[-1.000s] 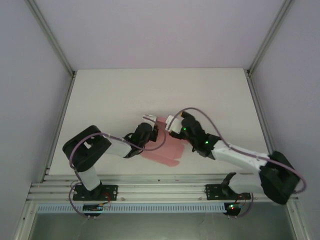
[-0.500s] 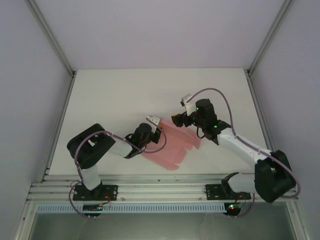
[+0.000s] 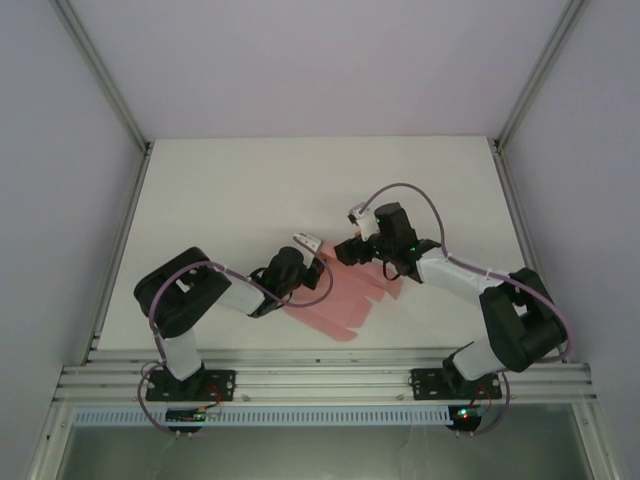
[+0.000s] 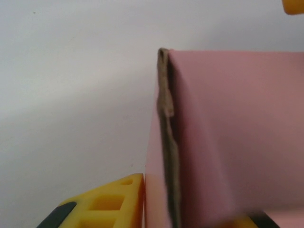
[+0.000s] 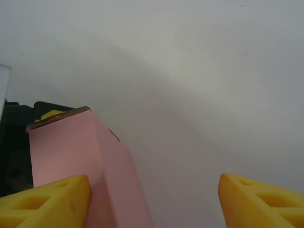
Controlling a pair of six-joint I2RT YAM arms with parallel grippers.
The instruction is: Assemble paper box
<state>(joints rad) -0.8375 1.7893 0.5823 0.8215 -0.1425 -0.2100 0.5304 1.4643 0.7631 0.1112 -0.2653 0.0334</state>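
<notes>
Noting white table (image 3: 230,190) enclosed by pale walls (image 3: 60,150), bare toward far and side edges. Finding left gripper (image 3: 310,250) straddling raised fold of paper box (image 3: 345,300), lying mid-table near front; pinching or not, unable to tell. Logging right gripper (image 3: 347,232) spread wide, one finger beside paper box.

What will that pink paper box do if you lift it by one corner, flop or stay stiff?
Probably flop a bit: the paper box is thin card, with a slim edge in the left wrist view. It is likely light, being one thin sheet lying mostly flat. It may slide easily on the smooth table.
</notes>
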